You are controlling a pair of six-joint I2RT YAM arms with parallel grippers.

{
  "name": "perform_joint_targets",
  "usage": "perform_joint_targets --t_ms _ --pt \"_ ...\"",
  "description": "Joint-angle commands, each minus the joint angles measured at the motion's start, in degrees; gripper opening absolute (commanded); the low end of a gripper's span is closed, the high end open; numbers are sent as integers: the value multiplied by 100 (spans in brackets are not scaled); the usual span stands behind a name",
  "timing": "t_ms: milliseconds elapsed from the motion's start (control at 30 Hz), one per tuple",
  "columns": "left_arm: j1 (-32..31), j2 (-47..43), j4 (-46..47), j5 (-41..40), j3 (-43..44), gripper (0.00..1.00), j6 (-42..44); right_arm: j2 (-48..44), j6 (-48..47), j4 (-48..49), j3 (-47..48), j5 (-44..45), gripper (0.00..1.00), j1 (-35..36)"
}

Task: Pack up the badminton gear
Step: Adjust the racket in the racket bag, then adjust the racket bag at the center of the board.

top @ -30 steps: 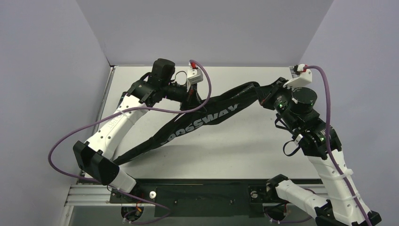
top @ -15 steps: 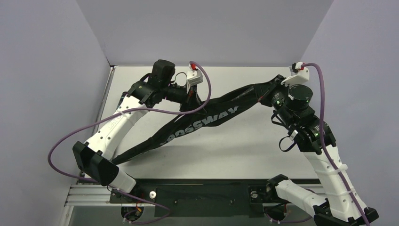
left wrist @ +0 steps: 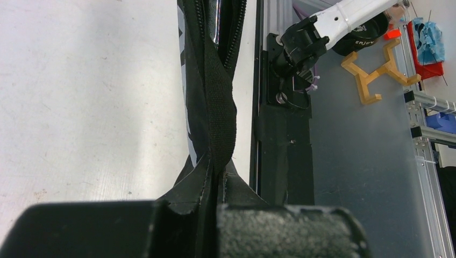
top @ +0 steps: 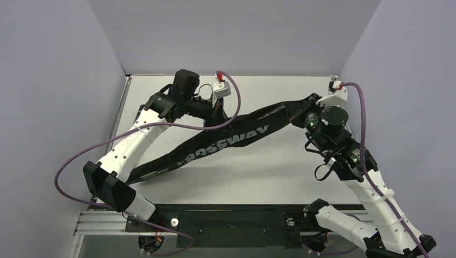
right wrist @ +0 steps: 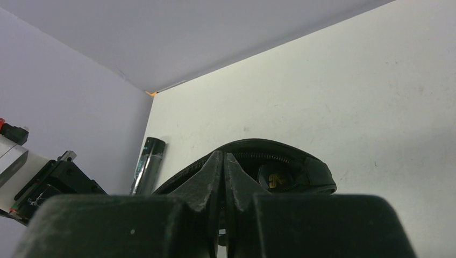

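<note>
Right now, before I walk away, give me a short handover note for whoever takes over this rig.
Left fingers: shut on the racket bag, at its strap.
Right fingers: shut on the bag's far end.
The bag stretches diagonally across the table, zipper partly open.
Black tube shows beside the bag, near the left arm; in or out, cannot tell.
Rackets and shuttlecocks not in sight.
Left: confirm everything is inside, zip up.
</note>
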Motion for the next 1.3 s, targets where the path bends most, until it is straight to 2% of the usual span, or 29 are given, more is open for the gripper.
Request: perform_joint_targets --t_ms 0,100,200,333,367,500,667,800,967,1267 --pt "-55 -242 707 416 224 0 -44 170 265 -154 -374 -638 0 365" --pt "-55 -230 773 435 222 0 -101 165 275 -394 -436 -523 0 367" --pt "-51 -238 741 431 246 0 -93 113 156 -1061 -359 -315 0 186" --pt "-52 -248 698 424 200 0 -40 -107 -185 -1430 26 -363 1 -534" --pt "-55 -248 701 423 187 0 -40 -98 -228 -1465 311 -402 8 -682" --pt "-64 -252 671 385 144 0 -17 45 -198 -1420 1107 -709 27 -674" --pt "-64 -243 630 351 104 0 44 150 620 -606 1077 -1431 37 -297" --pt "-72 -206 609 334 138 0 78 468 1494 293 520 -2155 41 138" --pt "-110 -216 562 286 147 0 139 810 2308 1513 -161 -2669 45 265" --pt "-134 -251 389 120 171 0 417 1301 2641 1539 -81 -2946 46 370"
